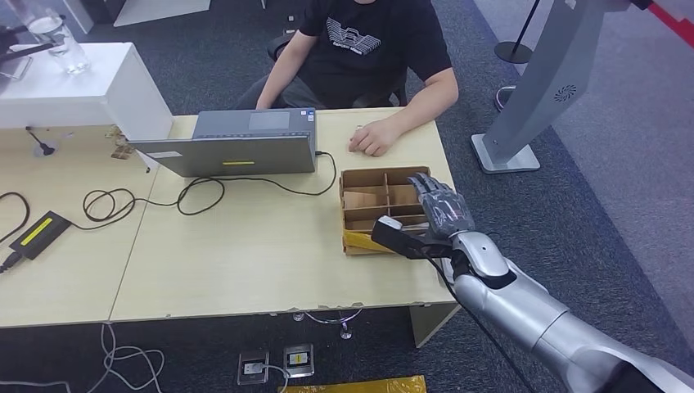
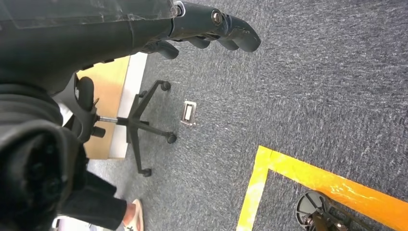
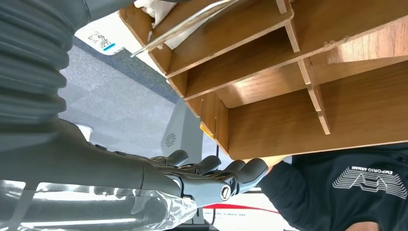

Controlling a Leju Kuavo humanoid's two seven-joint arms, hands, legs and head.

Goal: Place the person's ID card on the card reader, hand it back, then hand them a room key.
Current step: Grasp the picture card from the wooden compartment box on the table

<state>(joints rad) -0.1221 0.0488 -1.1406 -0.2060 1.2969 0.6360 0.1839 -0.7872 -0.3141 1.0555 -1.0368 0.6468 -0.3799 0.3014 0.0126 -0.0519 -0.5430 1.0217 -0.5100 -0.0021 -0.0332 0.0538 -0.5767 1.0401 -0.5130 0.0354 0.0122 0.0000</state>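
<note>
Dark grey carpet point(image 1: 606, 123), pale wooden desks point(image 1: 245, 254)

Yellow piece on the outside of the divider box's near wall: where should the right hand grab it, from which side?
Probably pinch the yellow piece along its upper edge, from straight above. It lies against the near wall of the wooden box, on the outside. The right hand is over the box's other end.
</note>
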